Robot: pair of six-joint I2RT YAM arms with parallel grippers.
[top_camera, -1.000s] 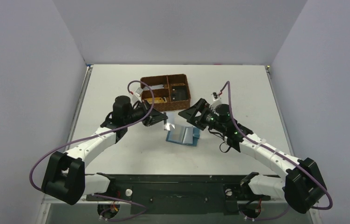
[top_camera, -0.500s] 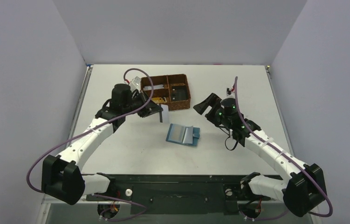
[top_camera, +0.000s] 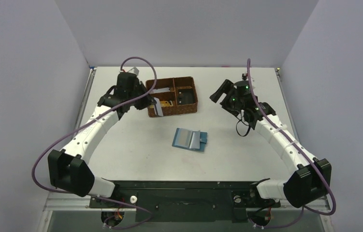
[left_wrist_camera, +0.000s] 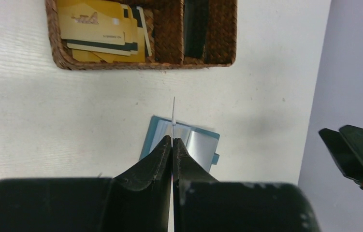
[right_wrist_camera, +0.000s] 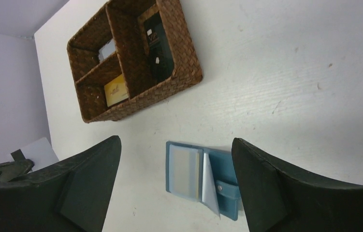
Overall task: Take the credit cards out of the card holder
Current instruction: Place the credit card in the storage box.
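Right, top camera first: the card holder (top_camera: 189,139) lies open in the middle of the bench (top_camera: 121,145) with nothing on it. The woven basket (top_camera: 174,110) sits at its 12 o'clock. The left arm reaches long, and the left end effector (top_camera: 153,103) is at the basket's 8 o'clock corner, pinching a pale card (top_camera: 158,107). The right arm is bent and raised, with the right end effector (top_camera: 219,93) at the holder's 2 o'clock, well apart from it.

Left wrist: the fingers (left_wrist_camera: 162,157) are clamped on that card (left_wrist_camera: 173,118), seen edge-on as a thin white line. The card holder (left_wrist_camera: 196,145) lies beneath, and the basket (left_wrist_camera: 145,63) is at 12 o'clock holding gold cards (left_wrist_camera: 102,29).

Right wrist: the end effector (right_wrist_camera: 174,143) is spread wide and grips nothing. The holder (right_wrist_camera: 225,176) is at 6 o'clock, showing its snap tab. The basket (right_wrist_camera: 169,92) is at 11 o'clock, and only here does a black card (right_wrist_camera: 159,43) read "VIP". The pale card (right_wrist_camera: 36,147) is at 8 o'clock.
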